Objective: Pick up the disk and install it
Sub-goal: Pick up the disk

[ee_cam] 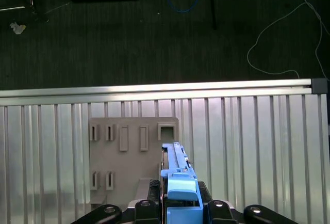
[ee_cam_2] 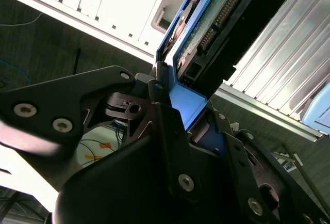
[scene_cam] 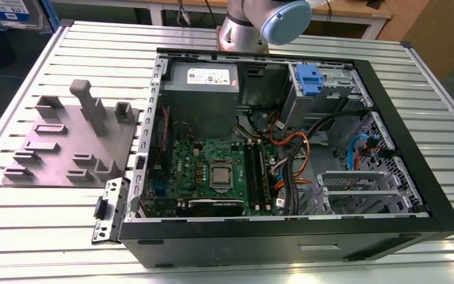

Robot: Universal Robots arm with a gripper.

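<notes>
One disk (scene_cam: 6, 12) is showing at the exterior view's upper left corner, well apart from the open computer case (scene_cam: 290, 239). In the second wrist view the hand (ee_cam_2: 188, 108) is pinching the disk (ee_cam_2: 211, 22) by its blue rail. In the first wrist view the disk (ee_cam: 174, 164) is standing edge-on, its long axis running straight out from the hand (ee_cam: 180, 206), over the grey fixture's (ee_cam: 129, 152) edge.

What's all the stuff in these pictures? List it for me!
table: one, silver slats, under the case
computer case: one, black, open, on the table
circuit board: one, green, inside the case
power box: one, grey, inside the case
cables: several, orange and black, inside the case
slotted block: one, grey, on the table, exterior view's left of the case
disk: one, blue-framed, held above the table
arm: one, silver, blue cap, behind the case
end effector: one, black, shut on the disk
</notes>
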